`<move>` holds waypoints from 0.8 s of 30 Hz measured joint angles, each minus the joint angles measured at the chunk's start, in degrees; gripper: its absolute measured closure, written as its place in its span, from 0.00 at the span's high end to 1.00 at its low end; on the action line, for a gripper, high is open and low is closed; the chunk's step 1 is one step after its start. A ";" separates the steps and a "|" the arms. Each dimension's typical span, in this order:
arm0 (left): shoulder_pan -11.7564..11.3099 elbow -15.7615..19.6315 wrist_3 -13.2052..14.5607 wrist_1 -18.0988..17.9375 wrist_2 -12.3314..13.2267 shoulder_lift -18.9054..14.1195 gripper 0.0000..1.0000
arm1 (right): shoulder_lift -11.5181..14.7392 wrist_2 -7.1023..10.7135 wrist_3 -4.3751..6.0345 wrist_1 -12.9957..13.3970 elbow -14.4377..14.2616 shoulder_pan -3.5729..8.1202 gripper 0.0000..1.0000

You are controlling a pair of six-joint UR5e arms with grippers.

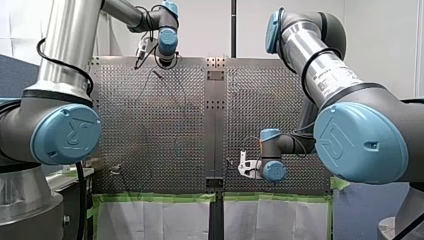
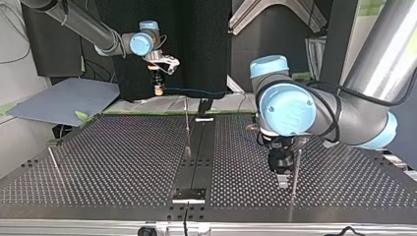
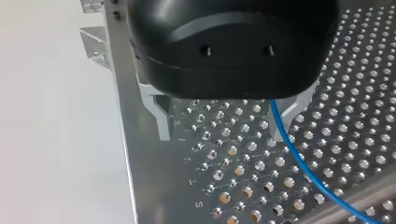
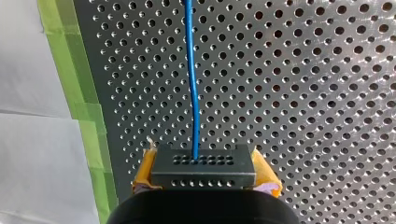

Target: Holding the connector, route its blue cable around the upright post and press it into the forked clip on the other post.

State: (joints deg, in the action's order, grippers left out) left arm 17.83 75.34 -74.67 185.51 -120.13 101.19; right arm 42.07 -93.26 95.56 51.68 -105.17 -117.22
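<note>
Right pincer (image 4: 204,176): clamped on the connector (image 4: 203,163), with yellow pads (image 4: 145,170) against both its ends; at eleven o'clock in the top view, above the far edge of the surface (image 2: 123,162).
Connector: dark grey oblong block with rows of small holes in its face.
Cable (image 4: 191,70): thin, smooth and blue. It leaves the middle of the connector and runs dead ahead of the pincer, at its twelve o'clock, with a slight wave. In the top view its long axis heads toward three o'clock.
Left pincer (image 3: 225,122): metal fingers (image 3: 162,119) apart, gripping nothing; at four o'clock in the top view, low over the surface. The cable crosses over one finger.
Posts: thin metal rods. One (image 2: 187,129) stands at five o'clock from the connector, the other (image 2: 295,172) just beside the left pincer. Which one carries the fork is too small to tell.
Nearer arm: probably the right, for the middle post.
Surface: shiny perforated metal.
</note>
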 joint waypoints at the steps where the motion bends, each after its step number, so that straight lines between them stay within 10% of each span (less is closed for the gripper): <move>1: 0.04 -0.45 -0.20 0.34 -0.01 0.35 1.00 | 0.00 0.00 0.00 0.00 0.00 0.00 0.00; 24: -0.89 -7.82 -3.69 4.71 1.08 5.72 1.00 | 0.00 0.10 -0.07 -0.02 -0.01 0.02 0.00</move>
State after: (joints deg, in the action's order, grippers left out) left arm 16.94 67.52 -78.36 190.22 -119.06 106.91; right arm 42.06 -93.16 95.49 51.66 -105.18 -117.20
